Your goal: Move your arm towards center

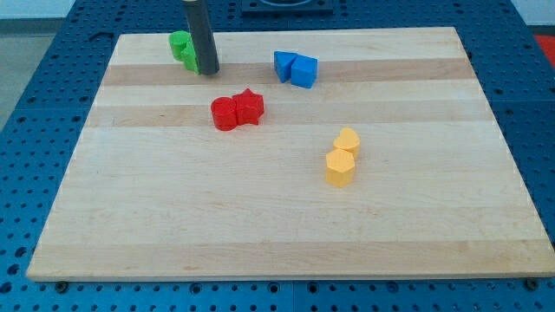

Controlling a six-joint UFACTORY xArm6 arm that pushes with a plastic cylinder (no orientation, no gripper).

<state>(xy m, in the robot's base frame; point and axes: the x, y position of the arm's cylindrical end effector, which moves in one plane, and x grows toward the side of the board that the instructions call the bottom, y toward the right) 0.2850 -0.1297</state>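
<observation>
My tip [207,71] rests on the wooden board [277,225] near the view's top left. It stands right beside two green blocks [183,48], which it partly hides on their right side. A red round block [225,113] touches a red star-shaped block [250,106] below and right of the tip. Two blue blocks [296,68] sit together to the tip's right. A yellow heart-shaped block [348,141] and a yellow hexagonal block [340,167] sit together right of the board's middle.
The board lies on a blue perforated table [35,104] that shows around all its edges.
</observation>
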